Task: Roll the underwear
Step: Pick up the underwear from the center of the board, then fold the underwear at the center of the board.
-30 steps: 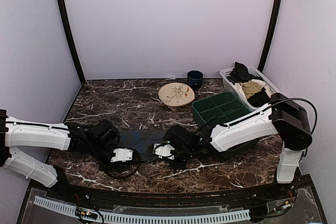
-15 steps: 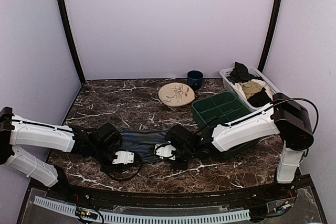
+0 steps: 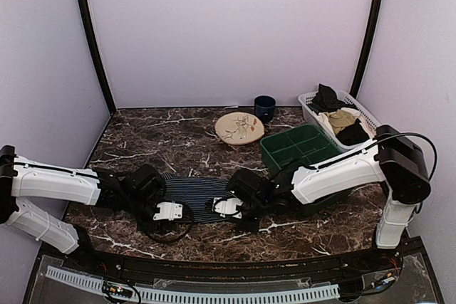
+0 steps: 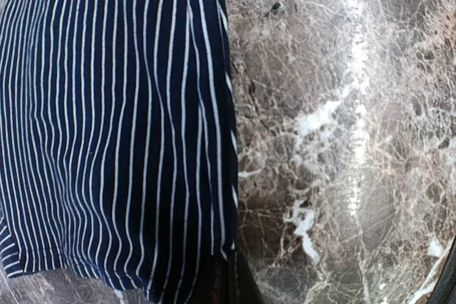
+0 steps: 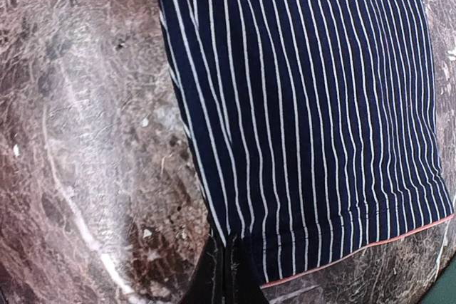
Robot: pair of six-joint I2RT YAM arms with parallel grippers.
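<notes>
The underwear lay flat on the tabletop near its near edge; left gripper clenched its near-left corner, right gripper its near-right corner

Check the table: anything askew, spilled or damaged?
Nothing stands out. The underwear lies flat with its stripes running wavy. The left tool and right tool are each shut on a near corner. Farther back, the plate, mug, green tray and basket sit level, and nothing has spilled.
</notes>
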